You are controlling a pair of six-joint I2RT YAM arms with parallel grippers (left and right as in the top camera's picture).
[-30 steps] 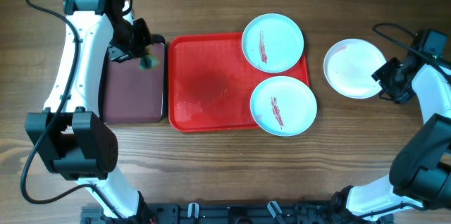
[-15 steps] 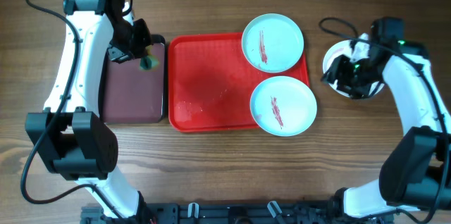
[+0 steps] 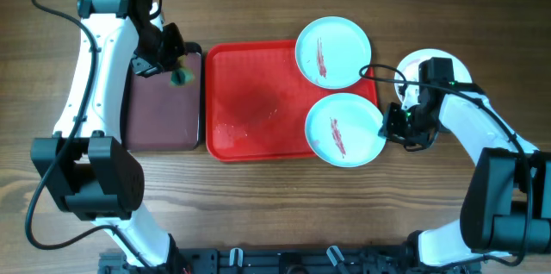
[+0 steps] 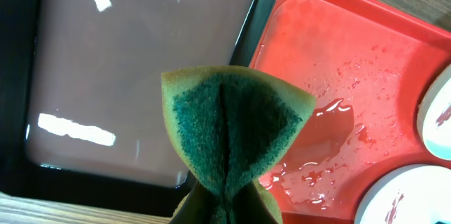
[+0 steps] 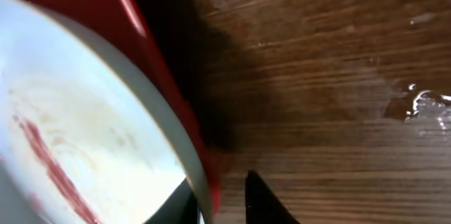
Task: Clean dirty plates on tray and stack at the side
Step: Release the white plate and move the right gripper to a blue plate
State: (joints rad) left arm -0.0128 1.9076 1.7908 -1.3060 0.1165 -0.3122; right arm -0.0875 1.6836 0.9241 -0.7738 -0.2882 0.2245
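Observation:
Two pale-blue plates with red streaks sit on the right end of the red tray (image 3: 258,102): one at the far corner (image 3: 333,52), one at the near corner (image 3: 345,129). The white plate (image 3: 443,65) lies on the wood to the right, partly under my right arm. My right gripper (image 3: 389,127) is at the near plate's right rim. In the right wrist view its jaws (image 5: 222,203) stand narrow, one finger on each side of that plate's rim (image 5: 169,132). My left gripper (image 3: 176,65) is shut on a folded green sponge (image 4: 232,125) above the maroon tray.
A black-rimmed maroon tray (image 3: 162,106) holding liquid lies left of the red tray. The red tray's floor (image 4: 331,76) is wet with droplets. Water spots (image 5: 423,101) mark the wood to the right of the tray.
My right arm has swung left from the white plate to the near pale-blue plate's rim, and its jaws have narrowed around it. The left arm and sponge have stayed put.

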